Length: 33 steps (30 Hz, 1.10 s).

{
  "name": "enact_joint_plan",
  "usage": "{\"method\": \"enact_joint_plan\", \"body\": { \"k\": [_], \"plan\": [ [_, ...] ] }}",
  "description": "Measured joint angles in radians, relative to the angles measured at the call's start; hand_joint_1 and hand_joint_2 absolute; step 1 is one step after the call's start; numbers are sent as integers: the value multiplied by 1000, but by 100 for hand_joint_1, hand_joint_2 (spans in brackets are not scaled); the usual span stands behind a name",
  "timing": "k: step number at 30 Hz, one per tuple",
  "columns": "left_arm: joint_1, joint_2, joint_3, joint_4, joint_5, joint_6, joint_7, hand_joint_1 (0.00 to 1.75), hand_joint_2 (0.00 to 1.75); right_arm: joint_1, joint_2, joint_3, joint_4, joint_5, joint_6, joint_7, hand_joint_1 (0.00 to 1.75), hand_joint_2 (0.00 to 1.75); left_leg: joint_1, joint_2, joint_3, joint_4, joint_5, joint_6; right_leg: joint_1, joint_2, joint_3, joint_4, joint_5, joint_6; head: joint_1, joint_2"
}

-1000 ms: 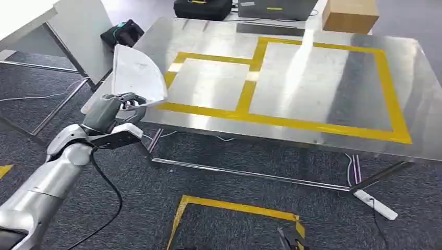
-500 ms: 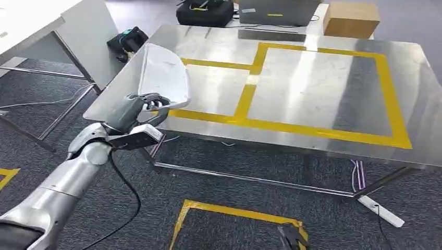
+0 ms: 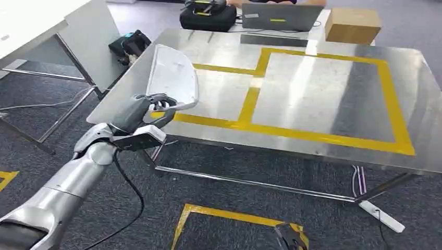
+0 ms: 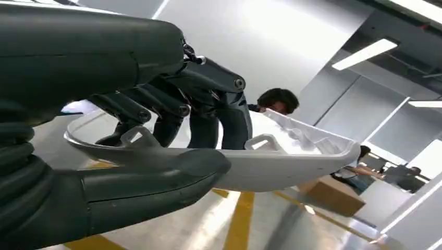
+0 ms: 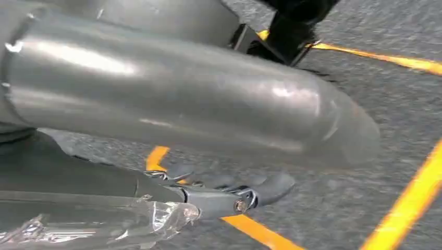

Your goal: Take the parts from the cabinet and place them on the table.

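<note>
My left hand (image 3: 143, 107) grips the near edge of a white curved plastic part (image 3: 174, 78). It holds the part tilted up over the near left corner of the steel table (image 3: 312, 88), which is marked with yellow tape rectangles. In the left wrist view the fingers (image 4: 208, 104) wrap over the rim of the part (image 4: 292, 166) and the thumb presses from below. My right hand (image 5: 224, 192) hangs low over the carpet with its fingers stretched out and nothing in them.
At the table's far edge stand a cardboard box (image 3: 352, 25), a grey laptop (image 3: 281, 15) and a black bag (image 3: 207, 15). A white table (image 3: 31, 26) stands to the left. A power strip (image 3: 383, 213) lies on the floor. A person (image 4: 276, 101) is beyond the table.
The view has shifted as I came closer to the table. My left hand has carried the white part forward and to the right, from beside the table's corner to over it.
</note>
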Motion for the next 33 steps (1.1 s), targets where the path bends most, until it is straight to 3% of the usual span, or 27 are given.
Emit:
{"method": "enact_joint_plan", "body": {
  "k": [2, 3, 4, 5, 6, 8, 9, 10, 11, 12, 13, 15, 16, 17, 18, 20, 21, 22, 23, 24, 25, 26, 27, 29, 30, 31, 33],
  "plan": [
    [2, -8, -5, 0, 0, 0, 0, 157, 175, 0, 0, 0, 0, 0, 0, 0, 0, 0, 0, 0, 9, 1, -11, -1, -3, 0, -93, 153, -57, 7, -1, 0],
    [5, -11, -8, 0, 0, -2, 0, 157, 175, 3, 0, 0, 0, 1, 0, 0, 0, 0, 1, 0, 15, 2, -18, -3, -6, -1, -132, 204, -72, 12, 1, 0],
    [9, -14, -9, 1, 0, -3, 0, 157, 175, 7, 0, 0, 0, 2, 0, 1, 0, 0, 3, -1, 22, 2, -25, -7, -10, -1, -148, 207, -66, 15, 2, 0],
    [13, -16, -11, 1, 0, -3, 0, 157, 175, 8, 0, 0, 0, 2, 0, 1, 0, 0, 7, -1, 33, 3, -34, -11, -15, -2, -142, 166, -44, 23, 1, 0],
    [14, -18, -14, 1, 0, -3, 0, 157, 175, 8, 0, 0, 0, 2, 0, 1, 0, 0, 11, -1, 47, 4, -44, -18, -22, -4, -116, 90, -5, 34, 2, 0],
    [14, -21, -18, 2, 0, -3, 0, 157, 175, 12, 1, 0, 0, 3, -2, 2, 0, 0, 15, -1, 65, 12, -69, -37, -42, -7, -53, -81, 111, 61, 3, 0],
    [14, -21, -20, 3, 0, -3, 0, 157, 175, 11, 5, 0, 2, 3, -2, 2, 0, 0, 17, -1, 74, 25, -80, -46, -35, -17, -52, -92, 103, 40, 14, 0],
    [12, -21, -21, 3, 0, -2, 0, 157, 175, 11, 6, 0, 2, 5, -4, 3, 0, 0, 15, -1, 73, 17, -89, -51, -29, -11, -36, -87, 85, 12, 2, 0],
    [13, -21, -22, 3, 1, -1, -2, 157, 175, 13, 8, 0, 1, 8, -6, 5, 0, 0, 19, 0, 82, 13, -95, -57, -27, -9, -36, -88, 90, 2, -5, 0],
    [14, -21, -24, 3, 3, 0, -4, 157, 175, 14, 8, 0, 2, 9, -7, 5, 0, 0, 20, 0, 86, 25, -87, -65, -27, -8, -30, -87, 81, -9, 1, 0],
    [13, -20, -26, 3, 4, 0, -6, 157, 175, 14, 8, 0, 1, 10, -10, 5, 0, 0, 23, 1, 76, 49, -79, -68, -28, -5, -16, -86, 72, -20, -3, 0],
    [15, -15, -27, 3, 9, 2, -10, 157, 175, 14, 8, 0, 0, 12, -13, 5, 0, 0, 23, 11, 4, 174, -30, -78, -28, -3, 17, -88, 48, -32, -6, 0],
    [16, -15, -29, 3, 10, 3, -11, 157, 175, 13, 9, 0, 0, 12, -13, 5, 0, 0, 23, 11, -49, 243, -32, -82, -28, -4, 32, -89, 35, -34, -7, 0],
    [21, -13, -30, 3, 10, 3, -11, 157, 175, 14, 9, 0, 0, 12, -13, 5, 0, 0, 23, 12, -102, 298, -66, -84, -28, -4, 50, -90, 20, -35, -6, 0],
    [28, -10, -31, 4, 11, 4, -11, 157, 175, 16, 9, 0, 0, 12, -13, 5, 0, 0, 23, 12, -143, 322, -123, -82, -29, -2, 72, -92, 5, -36, -7, 0],
    [35, -6, -31, 7, 11, 12, -11, 157, 175, 19, 11, 0, 0, 14, -13, 5, 0, 0, 21, 12, -184, 296, -222, -72, -30, 5, 126, -100, -25, -32, -7, 0],
    [38, -3, -31, 10, 11, 20, -11, 157, 175, 19, 11, 0, 1, 14, -12, 5, 0, 0, 17, 12, -186, 251, -223, -67, -31, 10, 154, -106, -42, -27, -7, 0],
    [39, 0, -31, 12, 11, 27, -12, 157, 175, 19, 12, 0, 1, 15, -12, 6, 0, 0, 13, 12, -183, 187, -169, -60, -32, 11, 181, -113, -59, -26, -7, 0],
    [41, 5, -31, 14, 12, 30, -13, 157, 175, 21, 13, 0, 1, 16, -12, 6, 0, 0, 7, 14, -179, 105, -32, -51, -32, 12, 194, -120, -78, -23, -10, 0],
    [44, 7, -31, 21, 12, 31, -14, 157, 175, 23, 14, -1, 4, 16, -11, 6, 0, 0, -1, 17, -181, 13, 134, -44, -27, 14, 225, -118, -96, -18, -12, 0],
    [52, 9, -32, 26, 11, 33, -15, 157, 175, 20, 17, -1, 4, 17, -10, 6, 0, 0, 0, 13, -168, -19, 170, -44, -20, 19, 229, -124, -117, -11, -20, 0],
    [64, 9, -32, 26, 11, 34, -15, 157, 175, 22, 17, -1, 5, 17, -10, 9, 0, 0, 2, 11, -159, -6, 187, -48, -17, 20, 253, -146, -131, -9, -11, 0],
    [65, 10, -31, 26, 11, 35, -15, 157, 175, 20, 17, -1, 4, 18, -9, 8, 0, 0, 2, 12, -145, 0, 163, -52, -17, 21, 287, -185, -146, -14, -10, 0],
    [44, 9, -30, 26, 12, 36, -16, 157, 175, 11, 16, -1, 1, 18, -10, 8, 0, 0, 13, 5, -120, -9, 146, -47, -18, 15, 339, -218, -154, -6, -13, 0],
    [36, 4, -30, 24, 13, 37, -18, 157, 175, 2, 15, -1, -1, 18, -11, 5, 0, 0, 12, 3, -111, -8, 133, -39, -17, 3, 319, -177, -170, -4, 1, 0],
    [32, 3, -30, 24, 13, 39, -18, 157, 175, -2, 15, -1, -1, 18, -11, 6, 0, 0, 11, 3, -105, -8, 126, -30, -16, -1, 268, -98, -204, -3, 5, 0],
    [38, 3, -30, 24, 13, 38, -18, 157, 175, -2, 15, -1, -1, 18, -11, 6, 0, 0, 5, 3, -94, -7, 113, -22, -9, -4, 133, 96, -270, -5, 4, 0]
  ]
}}
